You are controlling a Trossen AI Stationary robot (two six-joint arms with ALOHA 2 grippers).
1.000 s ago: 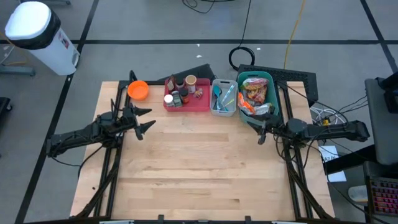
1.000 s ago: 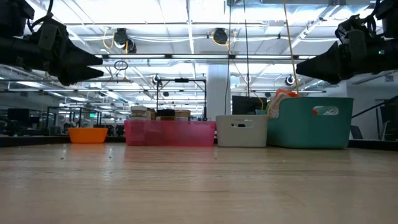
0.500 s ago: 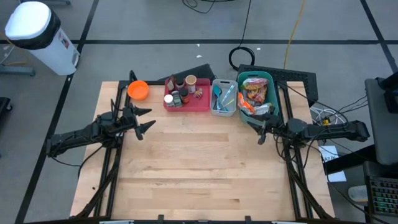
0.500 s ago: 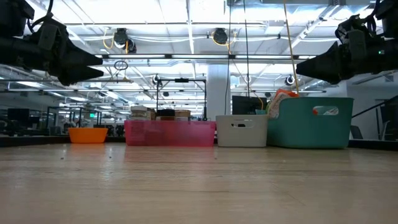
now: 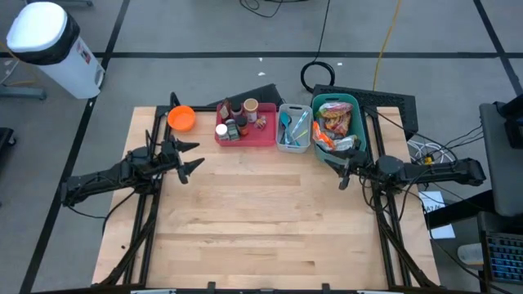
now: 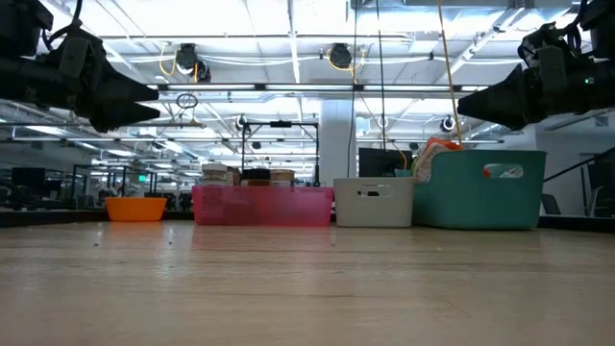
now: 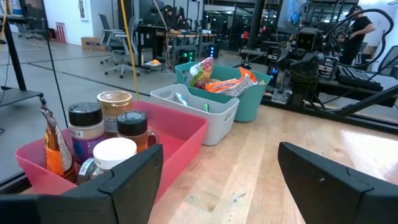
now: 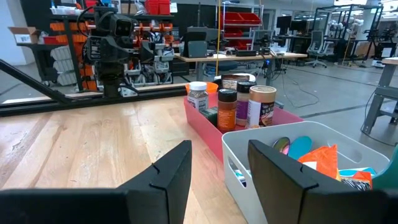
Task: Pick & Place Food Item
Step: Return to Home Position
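A teal bin (image 5: 337,124) at the table's far right holds packaged food items (image 5: 331,122); it also shows in the left wrist view (image 7: 233,87). My left gripper (image 5: 192,158) hovers open and empty above the table's left side, near the pink tray (image 5: 245,126). My right gripper (image 5: 338,169) hovers partly closed and empty just in front of the teal bin. Both are well above the table in the low view (image 6: 144,101) (image 6: 471,104).
A pink tray (image 7: 149,149) holds spice jars and bottles (image 8: 239,106). A white bin (image 5: 294,129) with utensils stands between tray and teal bin. An orange bowl (image 5: 181,118) sits at the far left. The wooden table (image 5: 261,220) stretches toward the near edge.
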